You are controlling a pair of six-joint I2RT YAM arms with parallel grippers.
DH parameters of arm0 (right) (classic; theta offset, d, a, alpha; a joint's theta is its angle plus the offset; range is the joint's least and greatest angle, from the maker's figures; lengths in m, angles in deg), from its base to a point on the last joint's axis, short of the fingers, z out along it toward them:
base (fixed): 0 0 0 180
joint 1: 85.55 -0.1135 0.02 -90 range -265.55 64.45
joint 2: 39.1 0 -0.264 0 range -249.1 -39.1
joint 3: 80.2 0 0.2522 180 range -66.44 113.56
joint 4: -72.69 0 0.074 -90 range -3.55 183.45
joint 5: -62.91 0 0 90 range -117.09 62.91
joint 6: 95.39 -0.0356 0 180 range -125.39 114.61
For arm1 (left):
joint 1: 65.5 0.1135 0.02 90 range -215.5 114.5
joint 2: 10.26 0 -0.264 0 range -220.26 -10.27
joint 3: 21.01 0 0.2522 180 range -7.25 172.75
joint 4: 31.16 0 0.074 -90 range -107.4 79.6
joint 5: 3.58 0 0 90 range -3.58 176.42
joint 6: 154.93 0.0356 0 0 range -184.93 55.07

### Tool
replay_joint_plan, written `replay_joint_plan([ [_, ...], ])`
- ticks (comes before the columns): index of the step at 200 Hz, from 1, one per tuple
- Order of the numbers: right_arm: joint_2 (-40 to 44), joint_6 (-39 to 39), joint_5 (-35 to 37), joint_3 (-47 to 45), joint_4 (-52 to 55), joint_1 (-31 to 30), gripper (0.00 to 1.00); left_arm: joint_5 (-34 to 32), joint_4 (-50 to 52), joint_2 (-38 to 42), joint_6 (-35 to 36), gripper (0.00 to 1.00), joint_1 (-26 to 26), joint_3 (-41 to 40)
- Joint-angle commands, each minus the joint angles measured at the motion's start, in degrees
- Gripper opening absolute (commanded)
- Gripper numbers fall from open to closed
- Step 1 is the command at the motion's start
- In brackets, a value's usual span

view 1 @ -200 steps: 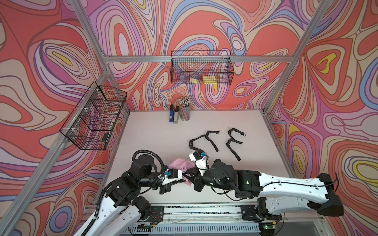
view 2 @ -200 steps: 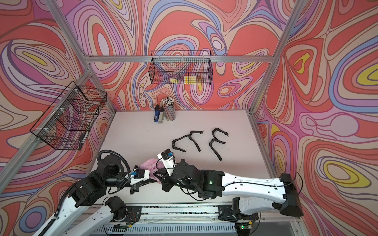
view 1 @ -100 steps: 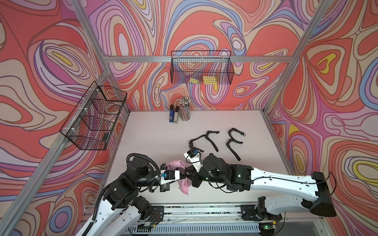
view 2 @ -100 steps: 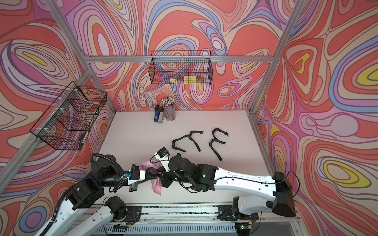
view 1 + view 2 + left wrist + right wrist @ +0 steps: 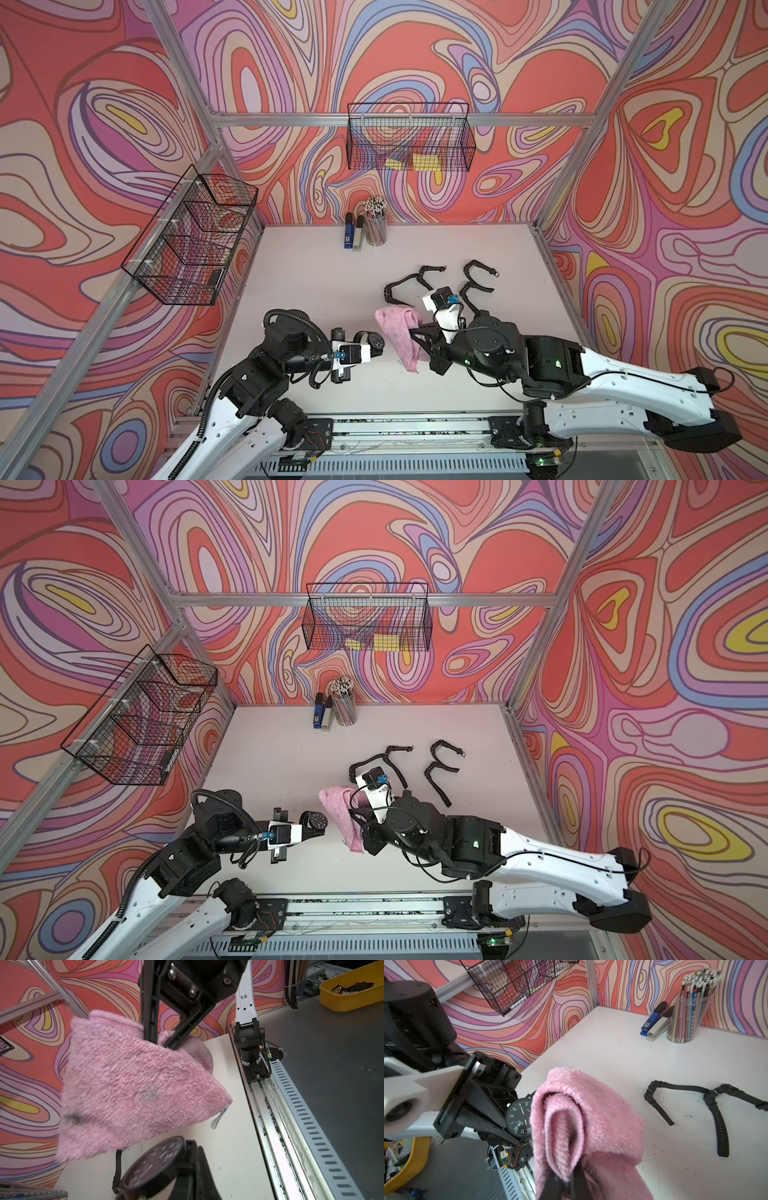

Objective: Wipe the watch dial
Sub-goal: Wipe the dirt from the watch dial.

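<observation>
A black watch [image 5: 376, 341] [image 5: 314, 821] with a dark dial [image 5: 519, 1121] [image 5: 153, 1163] is held above the table's front, with my left gripper [image 5: 371, 350] [image 5: 188, 1153] shut on its case. Its dial faces right, toward a folded pink cloth [image 5: 401, 336] [image 5: 343, 816] [image 5: 128, 1088] [image 5: 591, 1115]. My right gripper [image 5: 412, 332] [image 5: 566, 1180] is shut on the cloth, which hangs from it. In both top views a narrow gap separates cloth and dial. In the right wrist view the cloth covers the dial's edge.
Loose black watch straps [image 5: 411, 282] [image 5: 478, 282] lie behind the right arm. A pencil cup [image 5: 376, 224] and staplers [image 5: 353, 235] stand at the back wall. Wire baskets [image 5: 409, 141] [image 5: 191, 241] hang on the back and left walls. A yellow tray [image 5: 349, 991] sits off the table.
The right gripper has drawn back to the right with the cloth, which was against the watch half a second ago. The left gripper still holds the watch in nearly the same place.
</observation>
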State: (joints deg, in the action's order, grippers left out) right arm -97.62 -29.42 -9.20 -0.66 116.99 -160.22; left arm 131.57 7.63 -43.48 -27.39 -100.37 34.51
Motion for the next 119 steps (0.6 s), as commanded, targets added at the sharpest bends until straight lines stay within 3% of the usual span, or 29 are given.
replay_joint_plan([
  [1, -2.5, 3.9, 0.7, 2.9, -0.1, -0.1, 0.00, 0.9, -2.1, -0.5, 2.2, 0.00, 0.1, -0.5],
  [49, -11.0, 8.6, -6.6, 5.8, -4.8, 0.7, 0.00, 2.1, -1.9, -1.6, 3.6, 0.00, 0.1, 0.3],
  [101, -15.1, 4.9, -17.6, 4.4, -9.6, 1.0, 0.00, -0.2, -3.6, -1.4, 4.0, 0.00, 0.1, 0.5],
  [119, -15.0, 3.7, -17.3, 4.0, -9.8, -1.4, 0.00, -2.0, -4.0, -1.8, 3.5, 0.00, 0.1, 1.0],
])
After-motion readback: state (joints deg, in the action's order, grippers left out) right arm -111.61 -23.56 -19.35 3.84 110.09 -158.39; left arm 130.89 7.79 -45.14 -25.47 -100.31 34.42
